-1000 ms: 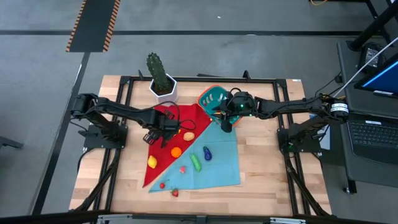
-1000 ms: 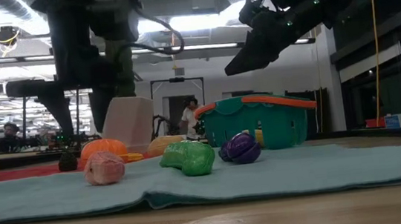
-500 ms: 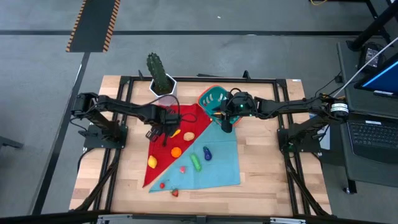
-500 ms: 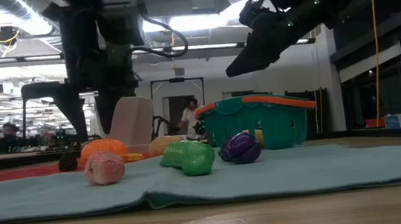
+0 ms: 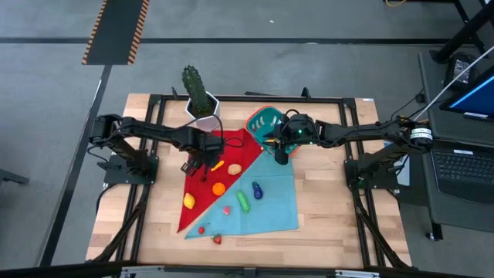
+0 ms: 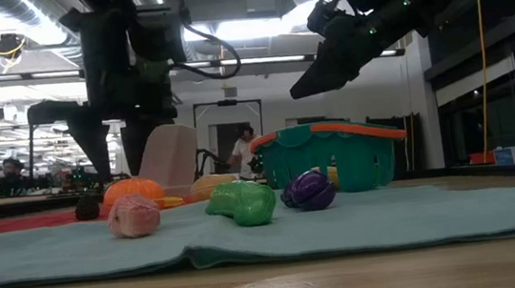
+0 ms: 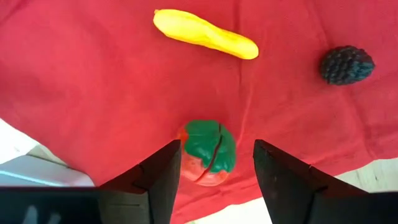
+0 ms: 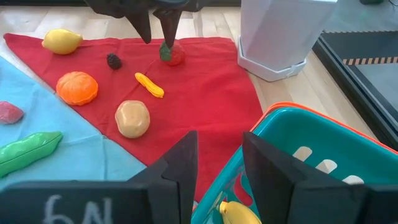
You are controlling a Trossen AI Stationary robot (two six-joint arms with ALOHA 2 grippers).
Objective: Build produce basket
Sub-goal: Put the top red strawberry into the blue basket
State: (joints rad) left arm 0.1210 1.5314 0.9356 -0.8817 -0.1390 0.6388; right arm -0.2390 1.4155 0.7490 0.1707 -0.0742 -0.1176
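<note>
In the left wrist view you see the left gripper [image 7: 214, 165] spread above a strawberry [image 7: 207, 152], unseen overhead; it has narrowed. The right gripper [image 5: 279, 157], parted, hangs over the basket [image 5: 264, 123].

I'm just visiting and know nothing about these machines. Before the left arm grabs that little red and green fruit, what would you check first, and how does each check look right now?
1. Left tool lined up on the red and green fruit: ok, the fruit shows between its two fingers.
2. Fingers apart enough to pass around it: ok, there is a gap on both sides.
3. Fingers down around the fruit: not ok, they are still too high.
4. Neighbours out of the way: ok, the yellow piece and the dark berry lie apart on the red cloth.
5. Basket free to receive: not ok, the right tool hovers at its rim.
6. Right tool empty: ok, nothing shows between its fingers.
</note>
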